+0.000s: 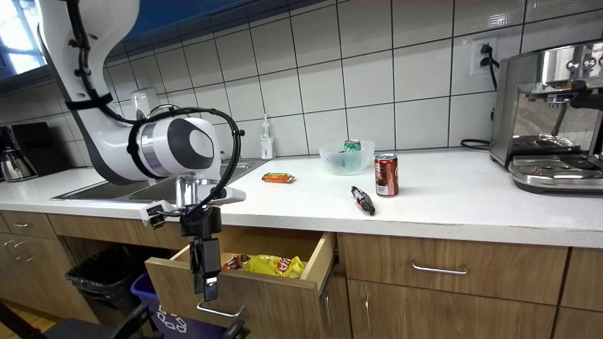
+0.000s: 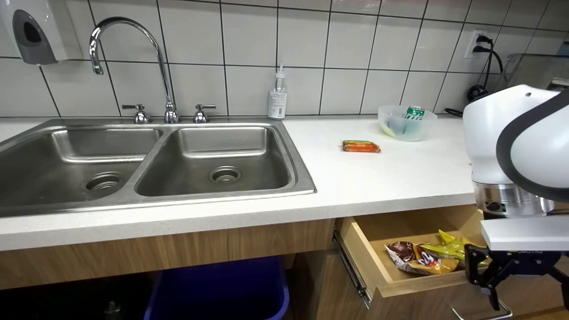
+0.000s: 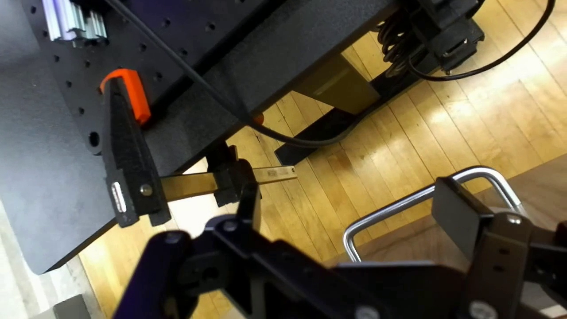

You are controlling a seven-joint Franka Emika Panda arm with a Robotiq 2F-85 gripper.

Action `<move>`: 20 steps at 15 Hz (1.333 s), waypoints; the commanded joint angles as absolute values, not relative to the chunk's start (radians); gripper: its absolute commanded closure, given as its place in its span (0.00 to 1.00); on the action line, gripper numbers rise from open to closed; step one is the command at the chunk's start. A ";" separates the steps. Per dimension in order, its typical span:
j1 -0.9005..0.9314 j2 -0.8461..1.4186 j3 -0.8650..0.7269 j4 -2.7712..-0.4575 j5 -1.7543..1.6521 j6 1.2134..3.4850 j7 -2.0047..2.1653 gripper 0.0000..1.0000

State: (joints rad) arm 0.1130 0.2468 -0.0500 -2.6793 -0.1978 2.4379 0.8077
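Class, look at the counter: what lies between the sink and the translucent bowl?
An orange packet lies on the white counter between the sink and the bowl, seen in both exterior views.

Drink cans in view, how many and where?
2: a red can standing on the white counter, and a green can in the translucent bowl, its top above the rim. More may be hidden deeper in the bowl.
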 commanded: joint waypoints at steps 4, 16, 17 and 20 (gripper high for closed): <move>0.132 0.271 -0.076 -2.641 -0.212 2.488 0.901 0.00; 0.123 0.314 -0.099 -2.552 -0.203 2.484 0.891 0.00; 0.122 0.323 -0.101 -2.536 -0.201 2.483 0.888 0.00; 0.123 0.352 -0.105 -2.493 -0.201 2.477 0.881 0.00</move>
State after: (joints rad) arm 0.1168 0.3031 -0.0886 -2.5678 -0.1971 2.4769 0.8681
